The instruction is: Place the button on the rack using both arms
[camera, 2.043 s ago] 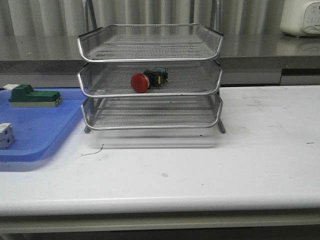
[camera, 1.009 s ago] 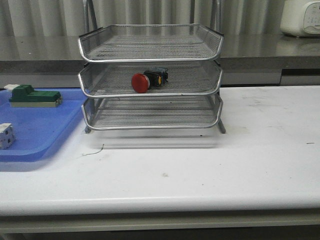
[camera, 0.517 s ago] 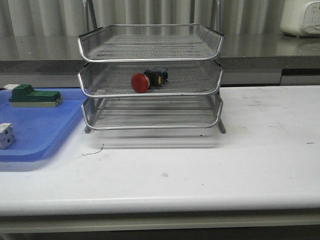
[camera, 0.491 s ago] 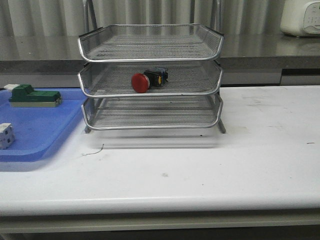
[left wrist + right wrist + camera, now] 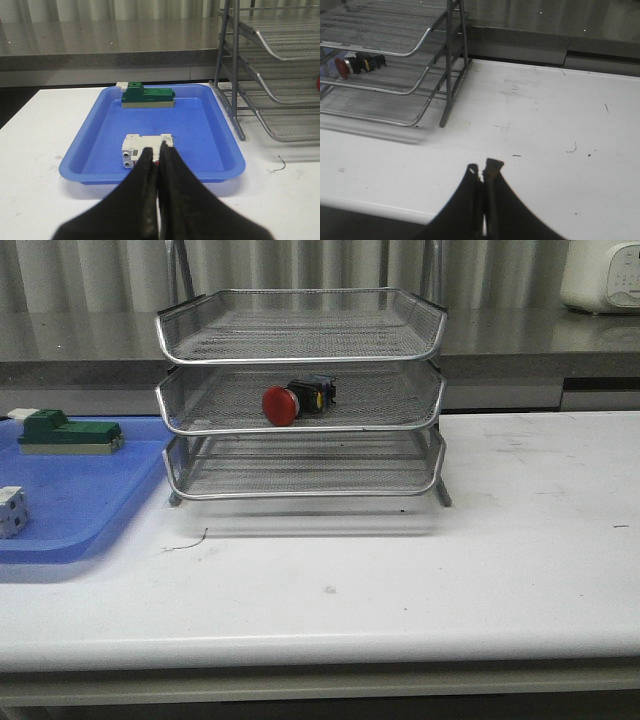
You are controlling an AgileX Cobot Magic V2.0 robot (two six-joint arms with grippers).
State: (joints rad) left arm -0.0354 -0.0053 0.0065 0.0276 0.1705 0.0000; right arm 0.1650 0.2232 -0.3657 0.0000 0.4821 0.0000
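No change against the earlier front pictures: same layout, nothing shifted, arms out of the front view throughout. Button point(image 5: 293, 400) lying on its side in the middle tier of the rack point(image 5: 300, 358), red head toward the near rim, body pointing far-right; also seen through the mesh in the right wrist view point(image 5: 357, 64). Reads as task done, placement settled, both arms pulled back. Left hand point(image 5: 158, 165) fingers pressed together, empty, hovering near the near edge of the blue tray point(image 5: 80, 150), white cube point(image 5: 145, 148) just beyond the tips, green block point(image 5: 148, 96) at the tray's far end. Right hand point(image 5: 482, 175) fingers together too, nothing held, over bare counter point(image 5: 545, 125) well right of the rack. Edges: rack's right legs stand near mid-counter, tray just beside the rack's left legs, tight gap there. Plenty of free room on the right half and along the near edge; near counter lip close under the right hand.
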